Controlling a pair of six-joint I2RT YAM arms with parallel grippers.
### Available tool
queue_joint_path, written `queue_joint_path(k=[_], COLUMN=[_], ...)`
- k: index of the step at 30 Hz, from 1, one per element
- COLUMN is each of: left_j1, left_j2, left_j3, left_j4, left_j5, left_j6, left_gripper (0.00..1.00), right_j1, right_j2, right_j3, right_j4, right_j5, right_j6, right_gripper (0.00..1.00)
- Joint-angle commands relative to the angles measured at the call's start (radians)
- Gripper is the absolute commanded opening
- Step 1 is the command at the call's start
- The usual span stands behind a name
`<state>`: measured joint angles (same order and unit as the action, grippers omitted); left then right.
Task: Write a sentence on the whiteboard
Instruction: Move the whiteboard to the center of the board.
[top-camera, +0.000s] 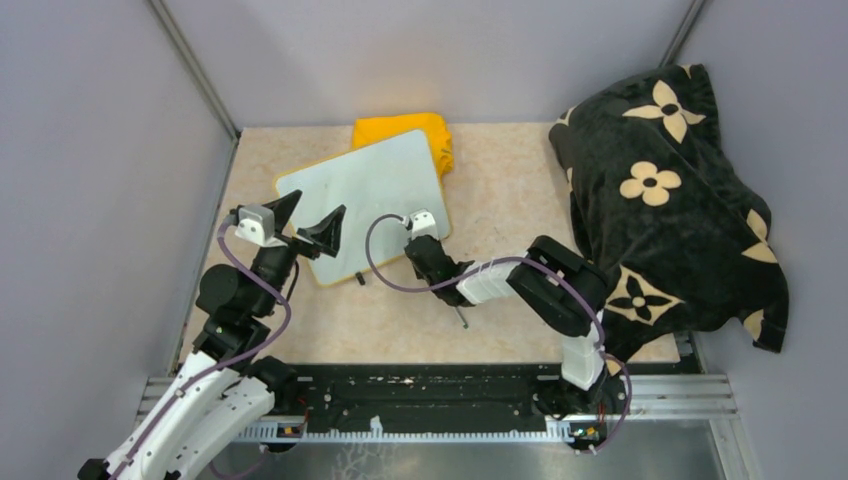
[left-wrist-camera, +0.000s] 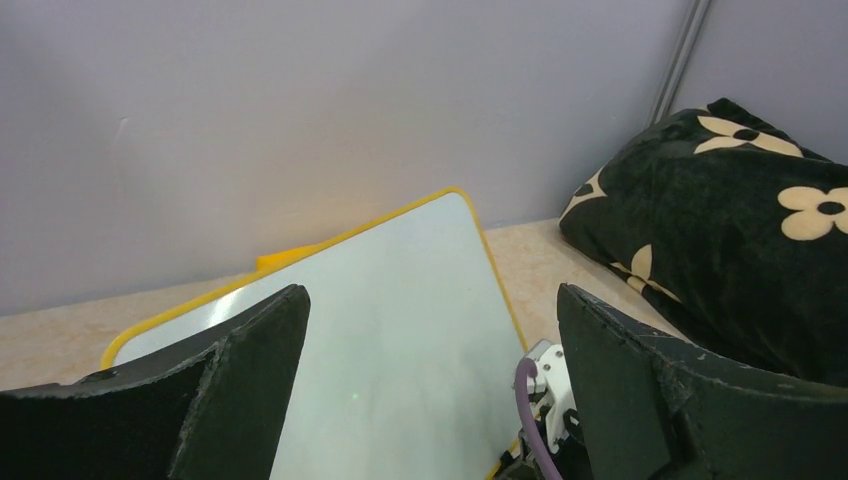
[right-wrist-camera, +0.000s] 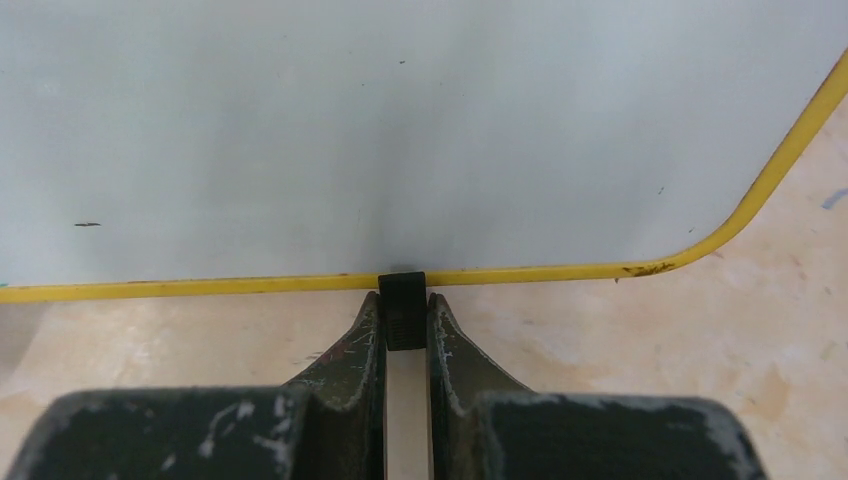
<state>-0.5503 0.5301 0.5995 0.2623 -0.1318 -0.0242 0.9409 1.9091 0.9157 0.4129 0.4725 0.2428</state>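
Premises: a robotics test cell of laboratory type. Plain grey partition panels (top-camera: 90, 150) enclose the beige marbled table (top-camera: 500, 190) left of the left pincer (top-camera: 315, 208), beyond both pincers, and right of the right pincer (right-wrist-camera: 403, 308). Bare metal posts (top-camera: 195, 68) stand at the far corners. Behind the pincers, both arms are bolted to a black mounting rail (top-camera: 430, 400) on aluminium framing (top-camera: 690, 395). Purple cables (left-wrist-camera: 525, 390) run exposed along the arms.

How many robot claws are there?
2. The left gripper hangs open over the left side of the whiteboard; the right gripper is shut on a black clip at its near edge.
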Motion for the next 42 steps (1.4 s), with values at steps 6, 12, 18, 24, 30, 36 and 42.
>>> queue_joint_path(k=[6,12,18,24,30,36,42], left_j1=[-0.011,-0.011,-0.013,-0.013,-0.015,-0.017,-0.019], left_j2=[0.002,0.004,0.005,0.017,0.032,0.041,0.05], left_j3=[-0.007,-0.007,-0.007,-0.007,-0.007,-0.007,-0.008], left_j4=[0.024,0.023,0.019,0.016,0.016,0.014,0.013], left_j5=[-0.014,-0.006,-0.007,-0.007,-0.005,-0.005,-0.005], left_j6=[0.015,0.015,0.015,0.015,0.015,0.015,0.015], left_gripper=[0.99,0.99,0.99,0.99,0.99,0.99,0.99], right_j1=[-0.026,-0.028,-0.039,-0.066,-0.086,-0.085,-0.086], right_j2=[-0.127,-0.208,-0.267,-0.297,-0.302,-0.292,-0.292], right_j3=[-0.04,-0.102,-0.162,-0.196,-0.221,-0.222,-0.228], right_j4=[-0.221,-0.28,-0.33,-0.339,-0.315,-0.291,-0.298], right_j5=[0.198,0.228,0.234,0.23,0.187,0.131,0.098], right_j6=[0.178,0.198,0.242,0.24,0.214,0.214,0.234], right_gripper=[0.0,0.0,0.0,0.0,0.0,0.0,0.1])
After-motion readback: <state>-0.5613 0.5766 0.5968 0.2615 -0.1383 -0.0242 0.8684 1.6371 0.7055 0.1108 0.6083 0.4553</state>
